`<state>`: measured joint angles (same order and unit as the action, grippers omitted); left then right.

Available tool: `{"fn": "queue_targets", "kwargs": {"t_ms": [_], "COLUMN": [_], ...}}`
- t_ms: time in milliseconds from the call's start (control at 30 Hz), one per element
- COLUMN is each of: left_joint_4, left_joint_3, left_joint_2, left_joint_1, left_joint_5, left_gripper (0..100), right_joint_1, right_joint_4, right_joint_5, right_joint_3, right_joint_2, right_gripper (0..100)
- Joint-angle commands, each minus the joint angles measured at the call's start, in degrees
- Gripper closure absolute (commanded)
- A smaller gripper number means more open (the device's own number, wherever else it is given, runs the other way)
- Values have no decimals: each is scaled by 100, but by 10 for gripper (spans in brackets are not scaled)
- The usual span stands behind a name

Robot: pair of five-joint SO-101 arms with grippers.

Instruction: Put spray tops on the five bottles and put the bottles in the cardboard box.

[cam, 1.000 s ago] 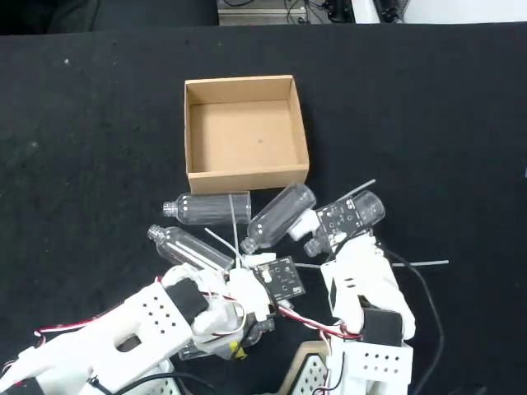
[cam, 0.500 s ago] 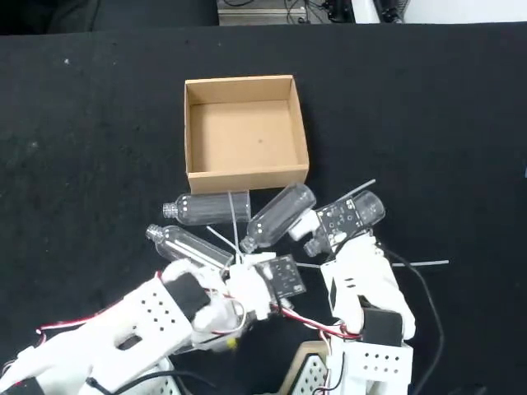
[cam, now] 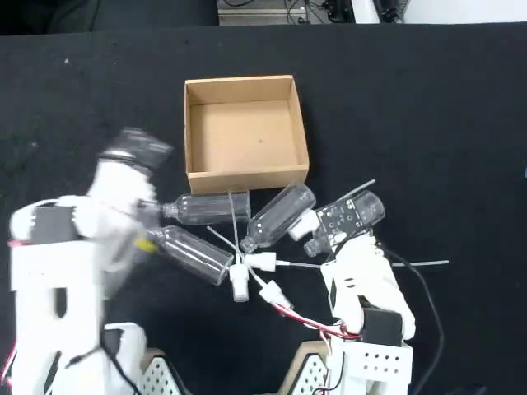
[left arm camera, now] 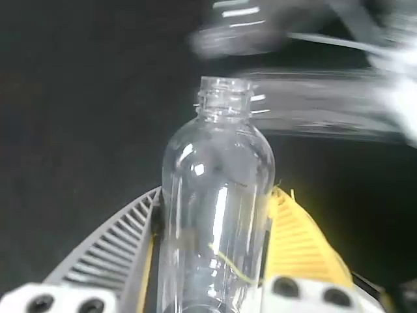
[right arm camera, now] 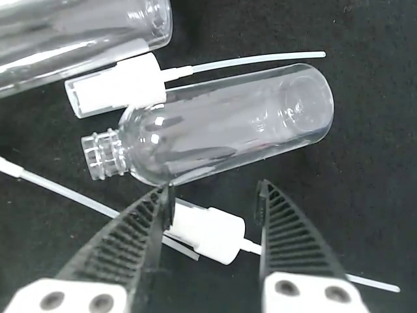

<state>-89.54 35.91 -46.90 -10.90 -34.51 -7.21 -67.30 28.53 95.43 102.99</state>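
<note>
black table cover point(cam: 428, 123) | cables point(cam: 296, 10) beyond far edge

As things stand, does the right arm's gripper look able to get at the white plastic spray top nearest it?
Probably yes. The right gripper is open and straddles the white plastic spray top, with nothing over it; the clear plastic bottle lies just beyond.

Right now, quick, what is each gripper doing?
Left gripper: shut on a clear bottle with no top.
Right gripper: open, holding nothing, above a white spray top.
</note>
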Motion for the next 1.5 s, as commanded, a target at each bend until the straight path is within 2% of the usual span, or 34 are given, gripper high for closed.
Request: {"fn": "queue_targets", "kwargs": {"t_ms": [0, 167, 367, 533, 767, 967, 1067, 1233, 1367, 1467], "left_joint_4": [1301, 2426, 2760, 2321, 2022, 2066, 2092, 2980, 3068, 3068], "left_joint_3": [708, 980, 655, -31, -549, -163, 127, 549, 637, 620], "left_joint_2": [642, 1837, 2857, 3411, 3780, 3780, 3780, 3771, 3771, 3771], "left_joint_1": [-2914, -4233, -4822, -4927, -4716, -4769, -4760, -4804, -4875, -4857], "left_joint_5": [-607, -976, -1732, -2251, -3103, -3235, -3525, -3543, -3560, -3552], "left_gripper": [833, 830, 803, 677, 676, 676, 677, 677, 680, 732], "right_joint_1": [-105, -88, -97, -88, -88, -97, -97, -97, -97, -97], "right_joint_4": [0, 0, -9, 79, 70, 62, 70, 53, 53, 53], "right_joint_5": [0, 0, 0, 0, 0, 0, 0, 0, 0, 0], "right_joint_3": [13, 13, 13, 75, 75, 75, 75, 75, 75, 75], "right_joint_2": [558, 558, 558, 558, 558, 558, 558, 558, 558, 558], "right_gripper": [812, 812, 812, 812, 812, 812, 812, 812, 812, 812]}}
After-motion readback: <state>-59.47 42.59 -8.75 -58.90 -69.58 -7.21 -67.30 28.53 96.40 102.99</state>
